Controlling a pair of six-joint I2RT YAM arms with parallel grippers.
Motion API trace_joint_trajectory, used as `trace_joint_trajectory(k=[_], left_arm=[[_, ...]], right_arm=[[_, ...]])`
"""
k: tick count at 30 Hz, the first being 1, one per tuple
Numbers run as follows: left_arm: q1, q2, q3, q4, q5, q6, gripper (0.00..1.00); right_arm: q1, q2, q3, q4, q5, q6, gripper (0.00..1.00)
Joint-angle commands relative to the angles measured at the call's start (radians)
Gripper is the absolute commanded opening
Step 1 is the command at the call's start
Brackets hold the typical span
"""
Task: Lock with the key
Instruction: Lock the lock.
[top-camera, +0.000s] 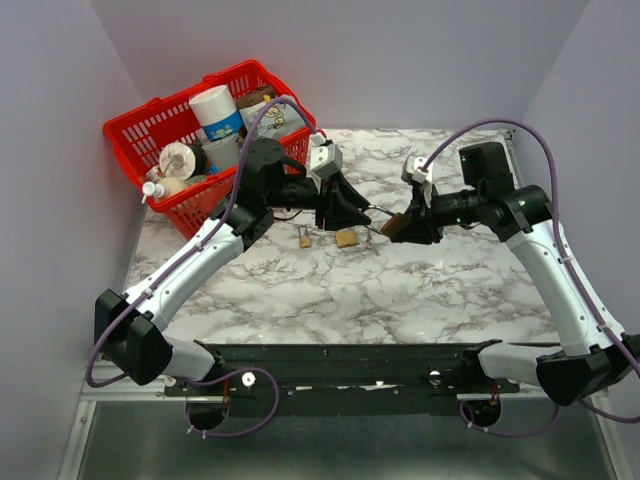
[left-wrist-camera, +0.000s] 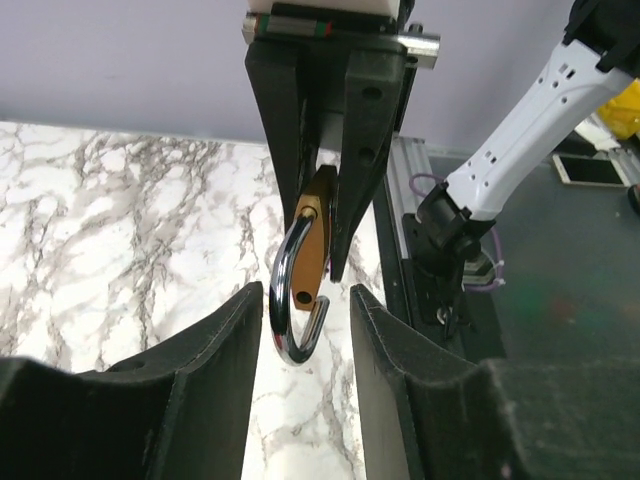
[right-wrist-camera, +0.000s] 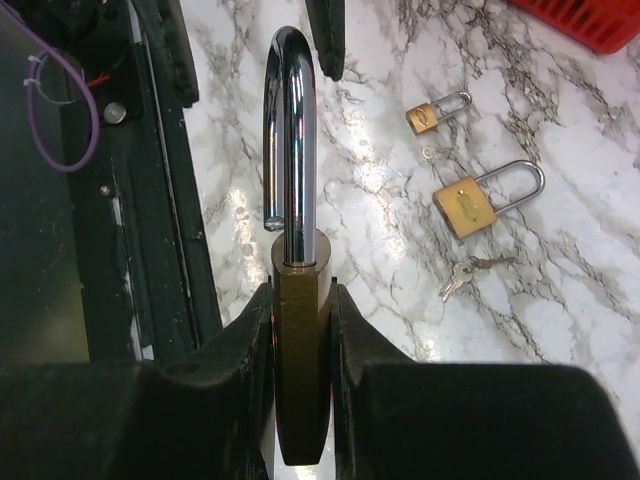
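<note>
**Top view:** My two arms meet over the marble tabletop (top-camera: 330, 290). R jaws hold a brass padlock (top-camera: 393, 226) clear of the surface, and L jaws sit just beside it. A small padlock (top-camera: 304, 238) and a mid-size padlock (top-camera: 347, 238) lie on the tabletop under the L arm. A red basket (top-camera: 135, 150) of bottles stands at the far-left corner.

**L wrist view:** L jaws stand open. The padlock's steel shackle (left-wrist-camera: 290, 290) hangs btwn them w/ a gap on each side, touching neither. R jaws reach in from above, pinching the brass body. The shackle's free end is out of the body, so it is unlocked.

**R wrist view:** R jaws are clamped on the padlock body, w/ the shackle pointing away. The keys (right-wrist-camera: 465, 275) lie on the tabletop just beside the mid-size padlock, in neither jaws.
</note>
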Motion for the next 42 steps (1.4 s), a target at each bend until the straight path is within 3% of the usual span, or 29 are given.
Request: trace_joint_trajectory(k=[1, 6, 15, 28, 35, 39, 42], left_arm=[[0.002, -0.022, 0.028, -0.137, 0.018, 0.165, 0.49], [0.002, -0.03, 0.022, -0.211, 0.033, 0.24, 0.47], [0.002, -0.035, 0.013, -0.163, 0.036, 0.212, 0.34], [-0.001, -0.045, -0.016, -0.125, 0.064, 0.182, 0.0], [-0.007, -0.01, -0.024, -0.111, 0.096, 0.084, 0.0], [-0.007, 0.007, -0.046, -0.009, 0.104, -0.043, 0.0], [-0.013, 0.013, -0.049, 0.013, 0.099, -0.05, 0.0]], right_arm=[[0.005, -0.045, 0.005, 0.026, -0.082, -0.008, 0.01], [0.005, -0.045, 0.012, 0.036, -0.119, -0.001, 0.01], [0.013, -0.013, 0.03, -0.013, -0.149, -0.051, 0.01], [0.031, -0.007, 0.03, 0.082, -0.148, 0.021, 0.01], [0.05, -0.018, -0.011, 0.26, -0.076, 0.099, 0.01], [0.062, -0.021, -0.024, 0.32, -0.068, 0.124, 0.01], [0.073, -0.018, -0.022, 0.342, -0.077, 0.134, 0.01]])
